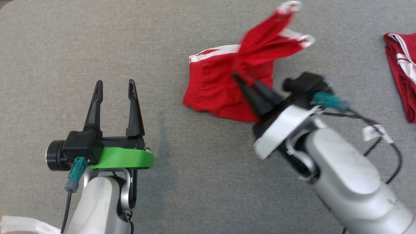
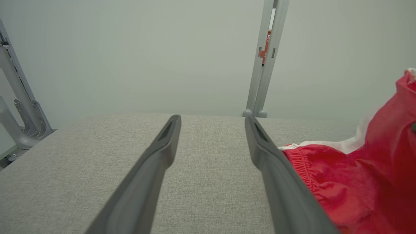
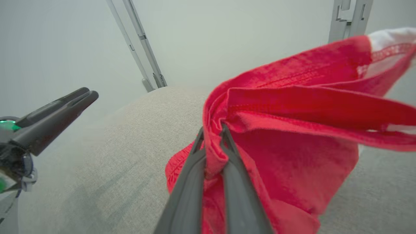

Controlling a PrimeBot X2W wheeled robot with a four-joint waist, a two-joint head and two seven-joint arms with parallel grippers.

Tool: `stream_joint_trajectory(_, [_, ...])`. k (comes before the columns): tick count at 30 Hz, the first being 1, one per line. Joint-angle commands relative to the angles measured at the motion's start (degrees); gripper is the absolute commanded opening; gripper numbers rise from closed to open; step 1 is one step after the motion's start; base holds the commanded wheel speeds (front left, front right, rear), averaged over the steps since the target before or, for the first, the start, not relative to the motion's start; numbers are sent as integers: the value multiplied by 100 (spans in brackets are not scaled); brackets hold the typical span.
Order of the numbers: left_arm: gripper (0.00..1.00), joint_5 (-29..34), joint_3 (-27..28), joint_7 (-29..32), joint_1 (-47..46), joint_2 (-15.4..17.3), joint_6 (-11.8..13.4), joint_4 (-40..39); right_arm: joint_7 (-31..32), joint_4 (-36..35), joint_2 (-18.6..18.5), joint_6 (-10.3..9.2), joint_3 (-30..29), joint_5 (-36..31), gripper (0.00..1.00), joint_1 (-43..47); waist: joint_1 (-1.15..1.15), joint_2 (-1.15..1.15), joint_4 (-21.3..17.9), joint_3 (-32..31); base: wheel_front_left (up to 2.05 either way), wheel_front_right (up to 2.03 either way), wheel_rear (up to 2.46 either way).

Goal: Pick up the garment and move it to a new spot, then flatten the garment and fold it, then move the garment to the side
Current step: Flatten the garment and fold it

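**Red shorts pinched by a fold, half off the bench**

The right jaws, pressed together, pinch a bunched fold of the red shorts (image 1: pixel 214 87) near mid-bench. One white-trimmed leg flares up and away, blurred, while the waistband end lies on the bench (image 1: pixel 65 48). The left jaws stand spread and empty, well to the left. The cloth looks thin, light and limp, likely to sag and drag from a single pinch, so a hold at the waistband corners or a hem should spread it better. The bench is covered in grey woven fabric, probably grippy enough to catch the cloth. A second red garment (image 1: pixel 401 71) lies at the right edge; behind are a pale wall and grey frame posts (image 2: pixel 265 65)
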Motion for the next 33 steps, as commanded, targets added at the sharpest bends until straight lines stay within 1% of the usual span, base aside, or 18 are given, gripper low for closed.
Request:
stream_joint_trajectory(1, [100, -35, 13, -15, -89, -2, -5, 26, 39, 73, 88, -4, 254, 101, 0, -59, 0, 0, 116, 54, 0, 0, 0])
stream_joint_trajectory(5, [100, -67, 27, -40, -145, -30, 10, 72, 159, 473, 257, -4, 1002, 353, 0, -123, 0, 0, 206, 93, 0, 0, 0])
stream_joint_trajectory(10, [100, -72, 24, -50, -168, -60, 3, 124, -1, 923, 302, -4, 1459, 571, 0, -265, 0, 0, 240, 118, 0, 0, 0])
stream_joint_trajectory(11, [100, -65, 28, -49, -171, -66, 5, 136, -71, 1012, 294, -4, 1529, 623, 13, -311, 0, 0, 233, 122, 0, 0, 0])
stream_joint_trajectory(12, [100, -64, 29, -51, -173, -71, 6, 142, -142, 1067, 294, -4, 1548, 649, 46, -340, 0, 0, 228, 125, 0, 0, 0])
stream_joint_trajectory(13, [100, -58, 35, -52, -176, -74, 7, 142, -242, 1148, 290, -4, 1543, 647, 100, -390, 0, 0, 220, 127, 0, 0, 0])
stream_joint_trajectory(14, [100, -51, 39, -53, -179, -74, 6, 135, -312, 1186, 297, -4, 1541, 640, 100, -415, 0, 0, 214, 128, 0, 0, 0])
stream_joint_trajectory(17, [100, -13, 58, -55, -181, -83, -8, 105, -786, 1249, 309, -4, 1496, 485, 100, -556, 0, 0, 185, 134, 0, 0, 0])
stream_joint_trajectory(19, [100, 10, 72, -55, -181, -87, -13, 82, -1029, 1192, 283, -4, 1454, 401, 100, -592, 0, 0, 156, 128, 0, 0, 0])
stream_joint_trajectory(22, [100, 53, 102, -55, -135, -80, -7, 61, -1220, 996, 163, -4, 1189, 294, 100, -504, 0, 0, 96, 97, 0, 0, 0])
stream_joint_trajectory(26, [100, 135, 136, -56, -51, -29, 8, 21, -1314, 645, -29, -5, 322, 51, 100, -102, 0, 0, -16, 45, 0, 0, 0])
stream_joint_trajectory(27, [100, 168, 155, -55, -18, -5, 29, 8, -1315, 471, -80, -5, -122, -68, 100, 98, 0, 0, -66, 22, 0, 0, 0])
stream_joint_trajectory(28, [100, 178, 168, -56, 1, 11, 39, -7, -1315, 339, -98, -5, -444, -131, 100, 255, 0, 0, -102, 14, 0, 0, 0])
stream_joint_trajectory(29, [100, 199, 188, -55, 23, 69, 43, -18, -1314, 52, -142, -5, -1102, -339, 100, 659, 0, 0, -185, -1, 0, 0, 0])
stream_joint_trajectory(32, [100, 242, 172, -55, 37, 124, 43, -34, -1315, -346, -132, -5, -2024, -606, 100, 1265, 0, 0, -286, -35, 0, 0, 0])
stream_joint_trajectory(33, [100, 253, 171, -49, 44, 147, 47, -36, -1314, -438, -113, -4, -2231, -676, 100, 1425, 0, 0, -312, -43, 0, 0, 0])
